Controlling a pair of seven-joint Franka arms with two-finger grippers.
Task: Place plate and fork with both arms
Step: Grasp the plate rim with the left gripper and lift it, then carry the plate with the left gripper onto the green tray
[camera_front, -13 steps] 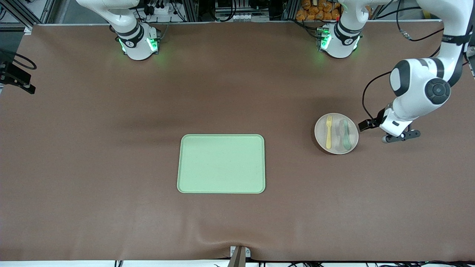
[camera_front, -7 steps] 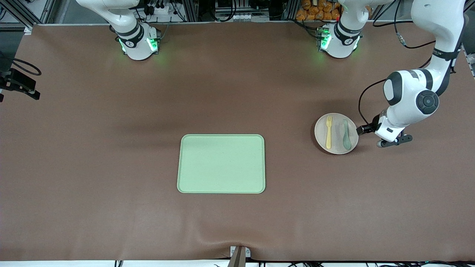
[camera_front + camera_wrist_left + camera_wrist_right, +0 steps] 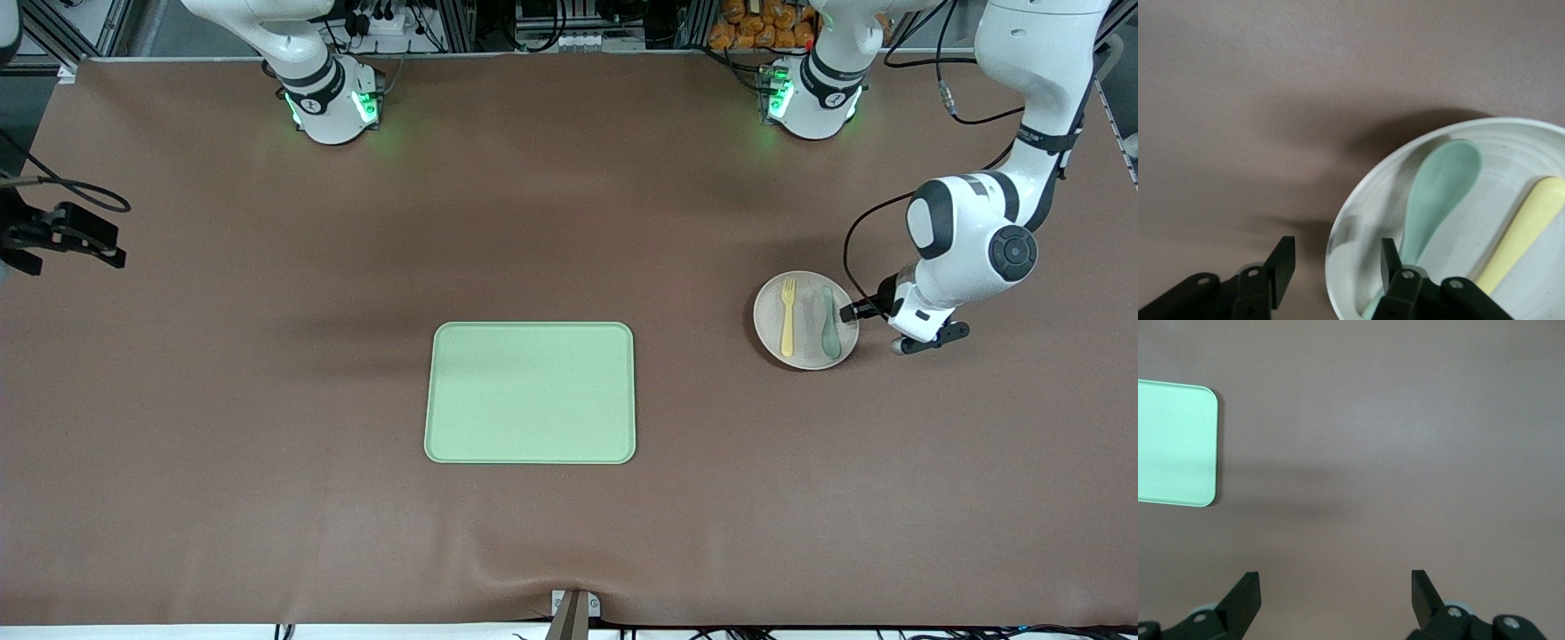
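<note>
The off-white speckled plate (image 3: pixel 807 349) lies on the table toward the left arm's end. On it lie the pale-yellow fork (image 3: pixel 788 316) and a grey-green spoon (image 3: pixel 829 322), side by side. My left gripper (image 3: pixel 858 311) is low at the plate's rim beside the spoon. In the left wrist view it (image 3: pixel 1337 250) is open and straddles the rim of the plate (image 3: pixel 1498 200), one finger outside, one over the plate next to the spoon (image 3: pixel 1441 183); the fork's handle (image 3: pixel 1525 233) shows too. My right gripper (image 3: pixel 114 242) is open and empty (image 3: pixel 1335 580) over bare table at the right arm's end.
The rectangular pale-green tray (image 3: pixel 531 392) lies in the middle of the table, nearer to the front camera than the plate. Its corner shows in the right wrist view (image 3: pixel 1175 443). Both arm bases stand along the table's edge farthest from the camera.
My left gripper has come down at the plate's rim. My right gripper has come a little farther in over the table. Plate, fork and spoon have not moved.
</note>
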